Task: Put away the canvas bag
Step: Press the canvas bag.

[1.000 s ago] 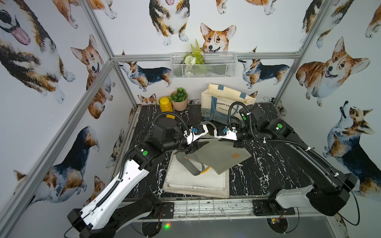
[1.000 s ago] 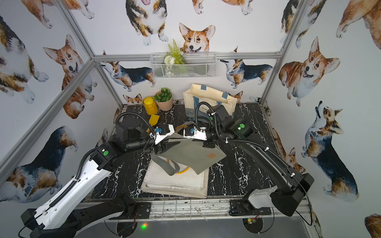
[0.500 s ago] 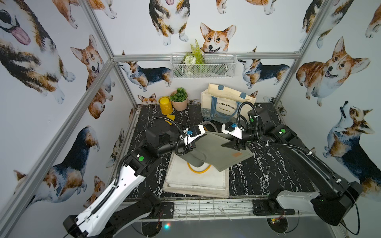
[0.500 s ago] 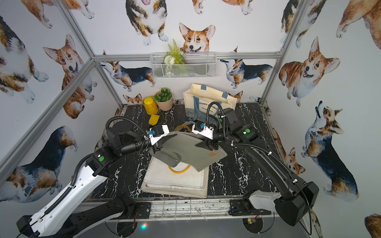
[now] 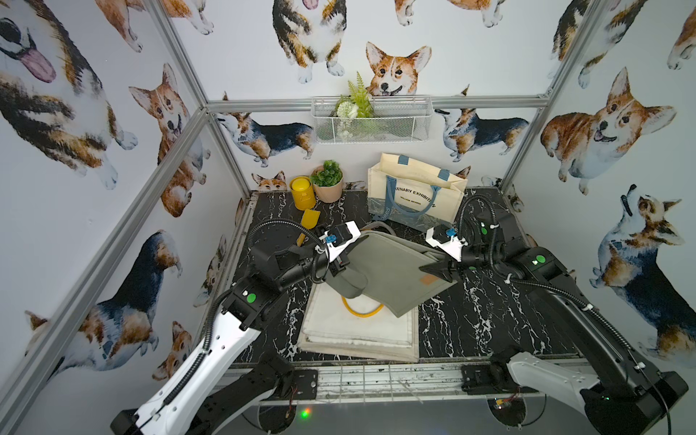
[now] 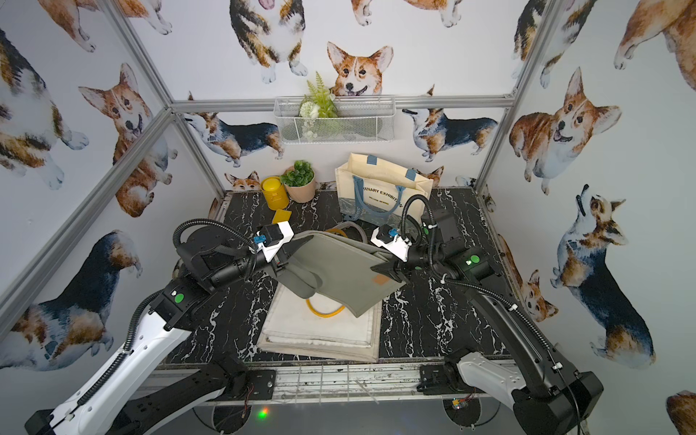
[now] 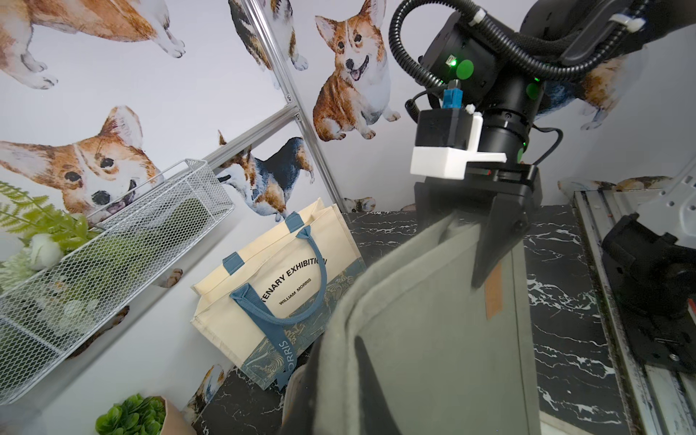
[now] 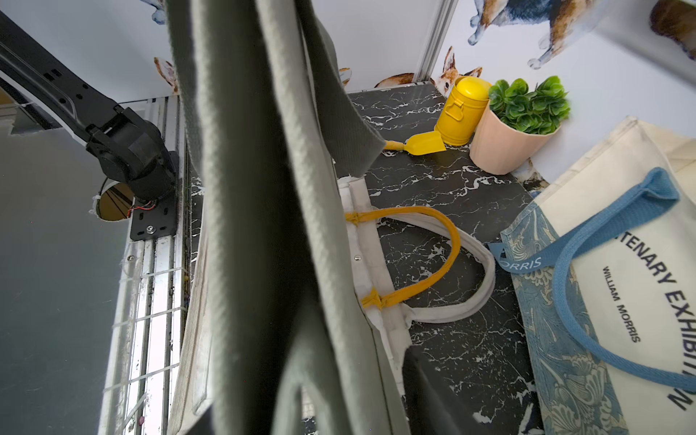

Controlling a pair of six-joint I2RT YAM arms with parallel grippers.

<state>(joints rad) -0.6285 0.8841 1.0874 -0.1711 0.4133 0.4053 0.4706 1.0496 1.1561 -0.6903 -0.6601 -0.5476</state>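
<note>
The grey canvas bag [image 5: 391, 271] [image 6: 339, 271] hangs tilted above the table, between my two grippers. My left gripper [image 5: 341, 260] [image 6: 290, 256] is shut on its left edge; in the left wrist view the fabric [image 7: 433, 339] is pinched between the left gripper's [image 7: 335, 391] two fingers. My right gripper [image 5: 437, 269] [image 6: 388, 271] [image 7: 467, 229] sits at the bag's right edge with its jaws spread, and the edge passes between them. In the right wrist view the bag's grey folds [image 8: 244, 226] fill the middle and hide much of the right gripper [image 8: 301, 395].
A stack of folded cream bags [image 5: 357, 331] with a yellow handle [image 5: 361, 310] lies under the grey bag. A standing cream tote [image 5: 414, 196] with blue handles, a plant pot [image 5: 328, 184], a yellow can [image 5: 301, 192] and a yellow scoop [image 5: 310, 218] stand at the back. A wire basket [image 5: 371, 120] hangs on the back wall.
The right gripper, shut on the bag a second ago, has opened and drawn back to the right. The left gripper has closed on the bag's left edge and lifted it higher.
</note>
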